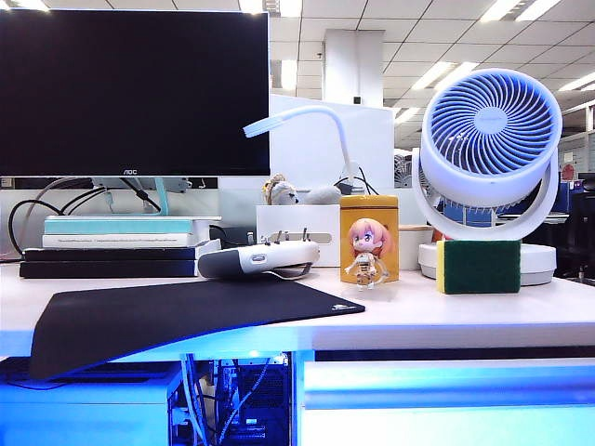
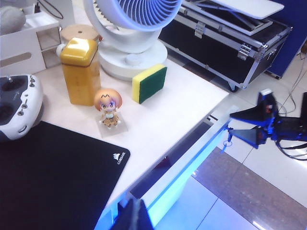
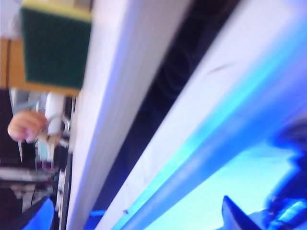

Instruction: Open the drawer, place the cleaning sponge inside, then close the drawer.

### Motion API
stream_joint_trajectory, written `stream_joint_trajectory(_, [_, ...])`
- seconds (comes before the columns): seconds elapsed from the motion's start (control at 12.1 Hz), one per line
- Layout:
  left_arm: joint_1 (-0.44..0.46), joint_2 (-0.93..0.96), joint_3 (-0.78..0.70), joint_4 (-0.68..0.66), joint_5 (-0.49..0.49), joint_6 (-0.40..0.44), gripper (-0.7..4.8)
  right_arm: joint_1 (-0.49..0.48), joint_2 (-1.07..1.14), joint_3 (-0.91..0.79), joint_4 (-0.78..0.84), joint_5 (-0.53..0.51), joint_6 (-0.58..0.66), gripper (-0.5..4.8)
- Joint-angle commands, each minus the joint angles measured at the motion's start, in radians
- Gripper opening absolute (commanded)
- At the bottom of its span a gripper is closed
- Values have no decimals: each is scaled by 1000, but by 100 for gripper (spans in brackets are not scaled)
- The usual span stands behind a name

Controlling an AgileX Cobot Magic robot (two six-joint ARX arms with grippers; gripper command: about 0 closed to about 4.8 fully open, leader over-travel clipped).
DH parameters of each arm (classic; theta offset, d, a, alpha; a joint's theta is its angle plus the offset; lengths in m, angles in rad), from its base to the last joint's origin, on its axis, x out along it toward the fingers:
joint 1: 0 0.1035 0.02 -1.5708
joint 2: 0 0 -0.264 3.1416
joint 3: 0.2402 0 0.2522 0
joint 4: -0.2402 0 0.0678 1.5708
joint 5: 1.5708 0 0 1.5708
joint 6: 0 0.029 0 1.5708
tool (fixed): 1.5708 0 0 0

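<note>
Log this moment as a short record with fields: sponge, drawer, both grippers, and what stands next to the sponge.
sponge: cleaning sponge standing on edge on the desk, green face to the exterior camera, in front of the fan
drawer: drawer under the desk edge, slightly open
left gripper: closed, holding nothing
right gripper: right gripper open, in front of the drawer, holding nothing
neighbours: yellow tin with figurine beside the sponge
</note>
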Motion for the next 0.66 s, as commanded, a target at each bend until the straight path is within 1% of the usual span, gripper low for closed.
stream_joint_trajectory(0.08, [0,-2,5,-2,6,4,-6,-65,-114,0,19,11,101,399])
stream_joint_trajectory(0.16, [0,-2,5,-2,6,4,-6,-65,-166,7,19,9,177,277])
stream_joint_trajectory(0.25, [0,-2,5,-2,6,4,-6,-65,-196,18,19,-3,238,192])
stream_joint_trajectory(0.33, [0,-2,5,-1,6,4,-6,-64,-226,52,18,-25,434,129])
stream_joint_trajectory(0.41, [0,-2,5,-2,26,4,-6,-48,-284,93,18,-72,451,-8])
stream_joint_trajectory(0.49, [0,-2,5,-2,43,4,-6,-16,-401,108,18,-13,376,-9])
stream_joint_trajectory(0.58, [0,-2,5,-2,47,4,-6,1,-504,126,11,31,374,-9])
stream_joint_trajectory(0.66, [0,-2,5,-1,47,5,-6,10,-592,160,-22,41,373,-9])
